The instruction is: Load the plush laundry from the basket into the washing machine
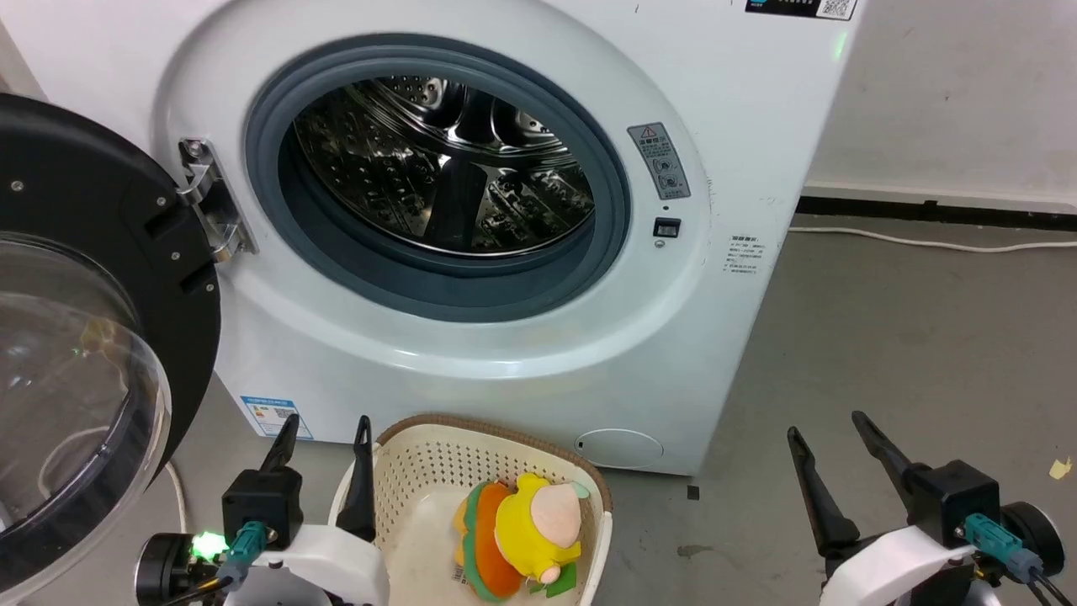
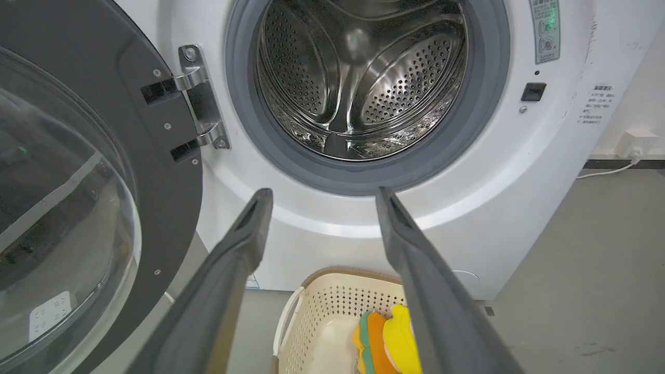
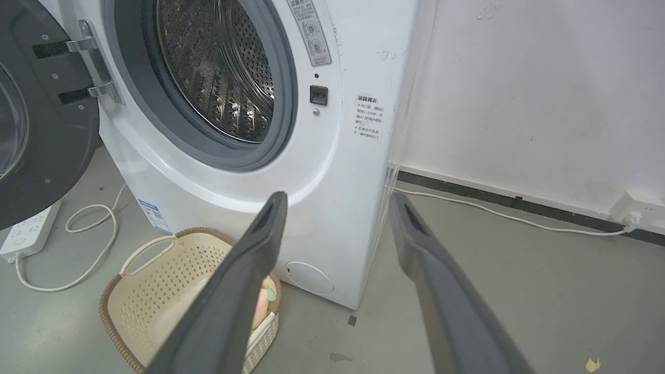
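Yellow and orange, the plush (image 1: 522,539) lies in the basket (image 1: 425,471), against its right wall, with its pink face up and its orange back toward the basket's middle. The basket sits on the grey floor (image 1: 883,353), close before the washer (image 1: 471,379); I cannot tell whether the 2 touch. Above the basket is the washer's mouth, a grey gasket (image 1: 454,290) ringing the steel drum (image 1: 437,168). The door (image 1: 84,337) is swung wide open to the left on its hinge (image 1: 206,202), and its glass bulges out at the far left.

The left gripper (image 1: 326,421) hovers just left of the basket, its 2 fingers spread to a middling width and holding nothing. In the head view its right-hand finger overlaps the basket's left rim. In the left wrist view that finger crosses in front of part of the plush. The right gripper (image 1: 825,422) hangs well to the right, over the floor beyond the washer's corner, its 2 fingers likewise apart with nothing between them.

Further out, a power strip (image 3: 28,231) and a looped white cable (image 3: 88,249) lie on the floor under the door. Another cable (image 1: 925,242) runs along the foot of the white wall (image 1: 951,93) to a socket (image 3: 634,205). A yellow scrap (image 1: 1060,467) lies on the floor near the right gripper.
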Robot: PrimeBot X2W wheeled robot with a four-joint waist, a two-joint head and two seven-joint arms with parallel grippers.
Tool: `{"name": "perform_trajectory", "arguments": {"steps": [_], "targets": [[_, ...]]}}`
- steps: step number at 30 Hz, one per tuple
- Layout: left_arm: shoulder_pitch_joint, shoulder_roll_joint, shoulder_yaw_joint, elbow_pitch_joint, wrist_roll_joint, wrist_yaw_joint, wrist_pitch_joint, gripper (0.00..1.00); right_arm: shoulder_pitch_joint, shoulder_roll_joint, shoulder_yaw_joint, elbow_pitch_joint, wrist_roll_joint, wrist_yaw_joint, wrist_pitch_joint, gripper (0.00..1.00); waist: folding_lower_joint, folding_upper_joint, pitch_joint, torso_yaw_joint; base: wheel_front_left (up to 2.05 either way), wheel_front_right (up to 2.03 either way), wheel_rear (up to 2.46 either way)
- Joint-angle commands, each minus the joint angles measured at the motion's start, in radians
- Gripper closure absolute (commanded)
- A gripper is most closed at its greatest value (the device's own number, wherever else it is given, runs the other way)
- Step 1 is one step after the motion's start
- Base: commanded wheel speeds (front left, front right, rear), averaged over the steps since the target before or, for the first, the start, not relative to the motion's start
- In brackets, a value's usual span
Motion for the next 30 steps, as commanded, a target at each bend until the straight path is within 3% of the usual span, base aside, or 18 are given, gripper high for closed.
{"name": "perform_trajectory", "arguments": {"steps": [1,17,30], "targets": [[-0.004,0.0,-0.002,-0.005,-0.001,0.005,-0.01,0.0,-0.002,0.0,-0.004,-0.001,0.009,0.0,-0.01,0.0,0.0,0.0,0.003,-0.002,0.0,0.0,0.0],[-0.052,0.015,-0.025,0.01,0.004,0.002,-0.044,0.0,-0.039,0.0,-0.009,-0.023,0.056,0.0,-0.044,0.0,0.0,0.0,0.112,-0.046,0.0,0.0,0.0],[-0.129,0.043,-0.044,0.129,-0.004,-0.019,-0.068,0.0,-0.074,0.0,0.003,-0.04,0.1,0.0,-0.071,0.0,0.0,0.0,0.231,-0.103,0.0,0.0,0.0]]}}
